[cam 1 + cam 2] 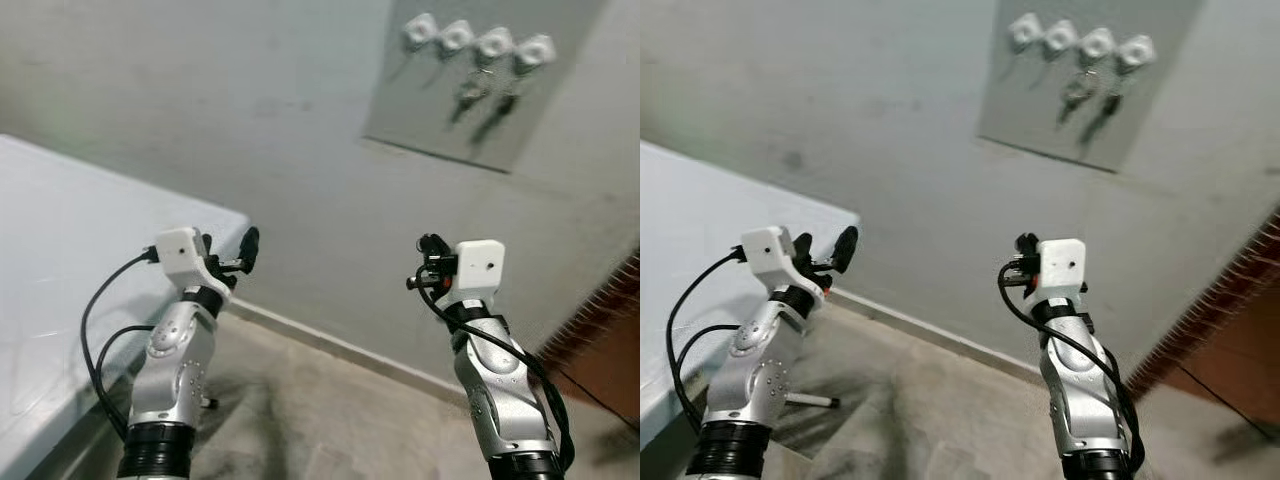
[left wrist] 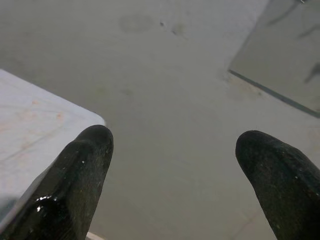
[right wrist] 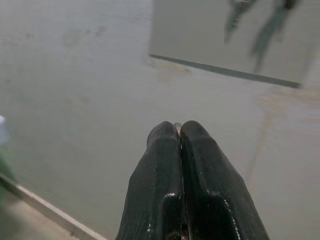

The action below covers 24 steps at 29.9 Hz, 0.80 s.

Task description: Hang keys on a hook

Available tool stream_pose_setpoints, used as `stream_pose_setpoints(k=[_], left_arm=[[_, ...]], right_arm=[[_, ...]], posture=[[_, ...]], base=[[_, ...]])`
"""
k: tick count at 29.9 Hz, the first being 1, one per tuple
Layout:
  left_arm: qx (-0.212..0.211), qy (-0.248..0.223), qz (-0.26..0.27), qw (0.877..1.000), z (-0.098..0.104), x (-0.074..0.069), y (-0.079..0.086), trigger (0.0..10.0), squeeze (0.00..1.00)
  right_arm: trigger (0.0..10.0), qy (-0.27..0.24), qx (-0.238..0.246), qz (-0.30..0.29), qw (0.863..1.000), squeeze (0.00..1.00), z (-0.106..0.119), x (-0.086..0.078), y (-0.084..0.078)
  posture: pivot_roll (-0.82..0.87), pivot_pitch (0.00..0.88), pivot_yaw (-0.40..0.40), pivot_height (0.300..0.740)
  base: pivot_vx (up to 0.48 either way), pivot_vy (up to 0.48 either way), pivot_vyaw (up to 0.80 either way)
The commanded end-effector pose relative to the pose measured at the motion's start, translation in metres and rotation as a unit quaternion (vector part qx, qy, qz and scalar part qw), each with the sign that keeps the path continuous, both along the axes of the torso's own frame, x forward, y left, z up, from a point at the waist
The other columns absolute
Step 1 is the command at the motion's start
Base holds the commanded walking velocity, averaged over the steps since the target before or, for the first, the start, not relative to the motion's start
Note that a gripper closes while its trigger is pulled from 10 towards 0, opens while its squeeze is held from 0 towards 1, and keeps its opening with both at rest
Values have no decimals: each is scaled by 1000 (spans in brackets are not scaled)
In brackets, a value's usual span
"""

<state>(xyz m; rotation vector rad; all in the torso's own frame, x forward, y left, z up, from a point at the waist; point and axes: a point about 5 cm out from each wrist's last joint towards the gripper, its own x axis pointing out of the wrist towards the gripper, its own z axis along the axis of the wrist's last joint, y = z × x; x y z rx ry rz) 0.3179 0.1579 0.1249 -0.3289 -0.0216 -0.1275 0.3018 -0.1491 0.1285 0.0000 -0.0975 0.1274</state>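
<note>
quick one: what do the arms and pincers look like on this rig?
Both arms are silver metal with black collars at the base. Each wrist carries a white boxy camera housing. Black cables loop beside the left arm and run along the right. The left pincer and right pincer each have two long black fingers with rounded, slightly glossy tips.

The 2 head views look forward and down from well back, with the grey board (image 1: 480, 90) at upper right of frame and the white table (image 1: 60, 270) at left; each wrist camera faces the same wall, close behind its black fingers (image 2: 80, 175)
</note>
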Motion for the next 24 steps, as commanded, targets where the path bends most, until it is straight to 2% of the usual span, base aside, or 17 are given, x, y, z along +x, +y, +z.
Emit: stream_pose_setpoints(k=[1,16,24], left_arm=[[5,-9,-2,1000,6,2,-2,10000,0],[1,-7,0,1000,5,-1,-4,10000,0],[-7,-5,-4,1000,4,-3,-9,10000,0]], right_arm=[[10000,-9,-2,0,1000,0,6,1,-1],[10000,-9,-4,2,1000,0,7,2,-1],[10000,-20,9,0,1000,0,11,2,-1]], posture=[[15,0,-36,740],[18,0,-44,740],[19,0,-46,740]], base=[[0,0,-712],[0,0,-717],[0,0,0]])
